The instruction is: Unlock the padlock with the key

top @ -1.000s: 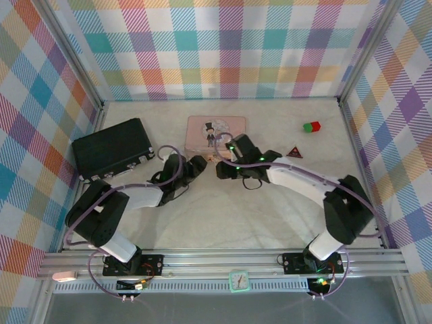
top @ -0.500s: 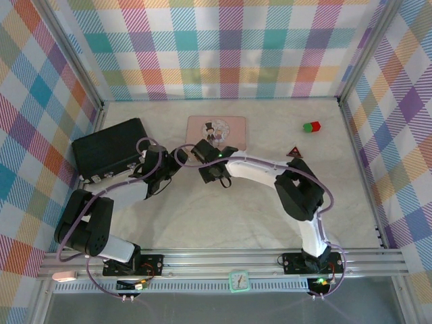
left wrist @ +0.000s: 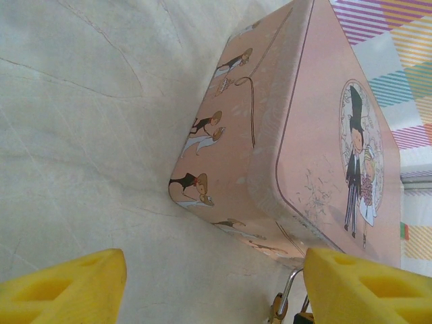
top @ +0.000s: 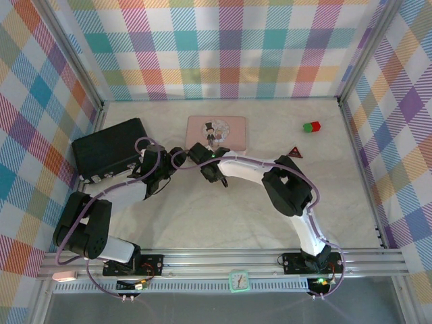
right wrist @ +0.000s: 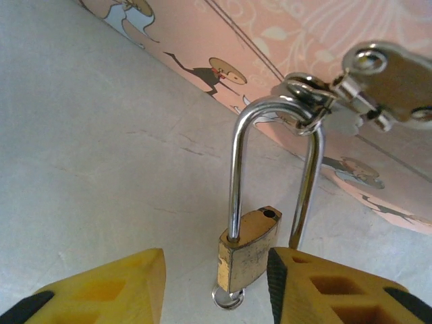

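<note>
The brass padlock (right wrist: 248, 246) hangs by its silver shackle (right wrist: 234, 169) from the hasp (right wrist: 378, 77) of the pink tin (right wrist: 290, 40). One shackle leg is out of the body, whose hole shows empty. The key (right wrist: 228, 298) sits in the bottom of the body, with just its round grey head showing. My right gripper (right wrist: 214, 287) is open, with the padlock body between its yellow fingers, close to the right one. My left gripper (left wrist: 212, 287) is open in front of the tin's corner (left wrist: 202, 182), and a bit of the padlock (left wrist: 286, 300) shows beside its right finger (left wrist: 368, 287).
In the top view both grippers meet at the front left edge of the pink tin (top: 219, 128). A black case (top: 111, 148) lies at the left, a dark red triangle (top: 294, 152) and a red-and-green block (top: 311, 126) at the right. Checked walls close three sides.
Over the last second both grippers have shifted left along the tin's front edge, and the right arm's elbow has swung in towards the middle. Since half a second ago, little has moved.
</note>
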### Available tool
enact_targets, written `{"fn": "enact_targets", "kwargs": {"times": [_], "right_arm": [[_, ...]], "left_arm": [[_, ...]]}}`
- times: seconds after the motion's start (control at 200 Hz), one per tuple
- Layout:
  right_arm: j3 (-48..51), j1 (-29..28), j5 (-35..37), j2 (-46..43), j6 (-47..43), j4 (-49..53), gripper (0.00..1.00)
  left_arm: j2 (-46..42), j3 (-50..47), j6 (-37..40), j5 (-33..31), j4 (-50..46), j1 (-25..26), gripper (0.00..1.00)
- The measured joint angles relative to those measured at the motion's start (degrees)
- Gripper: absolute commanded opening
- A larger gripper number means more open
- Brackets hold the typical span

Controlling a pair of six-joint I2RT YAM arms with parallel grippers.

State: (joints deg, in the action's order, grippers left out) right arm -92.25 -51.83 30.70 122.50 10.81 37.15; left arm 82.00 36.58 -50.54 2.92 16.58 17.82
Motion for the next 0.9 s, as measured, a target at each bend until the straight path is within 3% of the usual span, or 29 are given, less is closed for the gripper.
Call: {"fn": "enact_targets", "kwargs": {"times": [0.43,0.775,0.9], "right_arm": [[-0.1,-0.4,5.1,2.0,-1.7,-0.7,0.37],[1.6,-1.1,14.8,2.8,-6.3,-3.5,0.43],[2.2,-1.1,16.0,2.8,-7.6,-5.0,0.37]], "left_arm": [[0.0,-1.1,-0.6,0.0,0.1,0.0,0.69],[-1.0,-1.6,-0.9,0.0,0.1,0.0,0.69],[-1.6,-2.0,-0.9,-0.2,0.1,0.0,0.69]]}}
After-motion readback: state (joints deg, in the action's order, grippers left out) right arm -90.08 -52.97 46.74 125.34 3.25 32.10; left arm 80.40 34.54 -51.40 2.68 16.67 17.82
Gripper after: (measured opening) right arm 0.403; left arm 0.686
